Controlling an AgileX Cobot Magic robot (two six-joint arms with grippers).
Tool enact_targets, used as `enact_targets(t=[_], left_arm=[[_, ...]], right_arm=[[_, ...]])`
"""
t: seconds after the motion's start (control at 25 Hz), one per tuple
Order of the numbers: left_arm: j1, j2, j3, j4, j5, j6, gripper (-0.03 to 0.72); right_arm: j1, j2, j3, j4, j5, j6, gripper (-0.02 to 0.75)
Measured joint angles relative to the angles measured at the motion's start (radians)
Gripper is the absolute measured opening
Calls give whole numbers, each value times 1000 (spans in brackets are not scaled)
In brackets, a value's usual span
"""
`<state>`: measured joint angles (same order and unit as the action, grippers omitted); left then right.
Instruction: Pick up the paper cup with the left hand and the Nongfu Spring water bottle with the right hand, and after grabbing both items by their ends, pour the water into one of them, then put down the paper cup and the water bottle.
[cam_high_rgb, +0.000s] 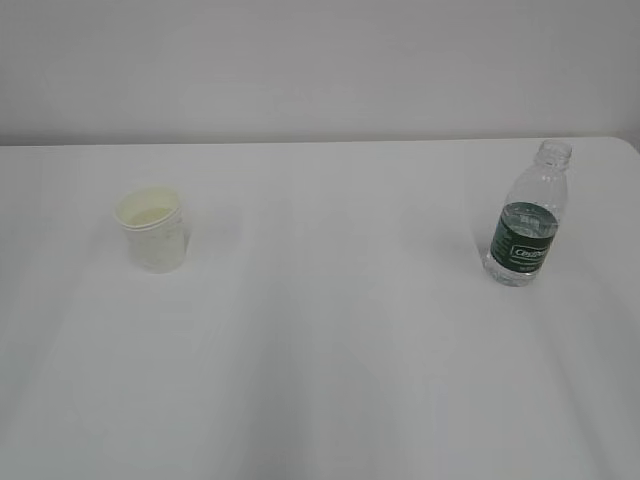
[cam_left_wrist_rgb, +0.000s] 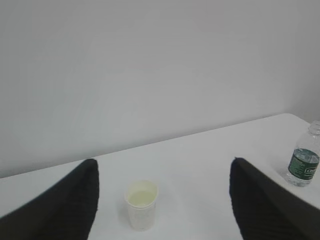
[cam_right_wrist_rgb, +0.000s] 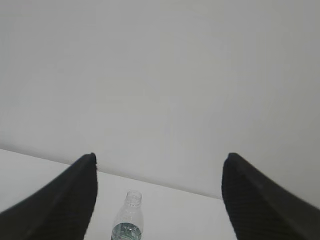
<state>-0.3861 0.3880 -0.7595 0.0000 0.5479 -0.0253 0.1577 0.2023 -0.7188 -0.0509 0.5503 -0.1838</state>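
Both of my claws are spread wide and holding nothing. The paper cup stands upright on the left of the white tabletop; from the left wrist it sits ahead of the left claw, lined up with the gap between its fingers. I expect it to be light and easily crushed, so I'd grip gently, low on the wall. The water bottle stands uncapped at the right, ahead of the right claw. Its thin ribbed plastic should flex, so I'd take it low. It looks roughly half full, though the level is hard to read.
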Motion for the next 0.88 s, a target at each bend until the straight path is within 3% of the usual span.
enact_targets(t=[0.36, 0.88], left_arm=[[0, -126, -2, -11, 129, 0, 540], [0, -142, -4, -33, 393, 0, 523]], right_arm=[[0, -181, -16, 26, 160, 0, 590], [0, -202, -26, 85, 531, 0, 590]])
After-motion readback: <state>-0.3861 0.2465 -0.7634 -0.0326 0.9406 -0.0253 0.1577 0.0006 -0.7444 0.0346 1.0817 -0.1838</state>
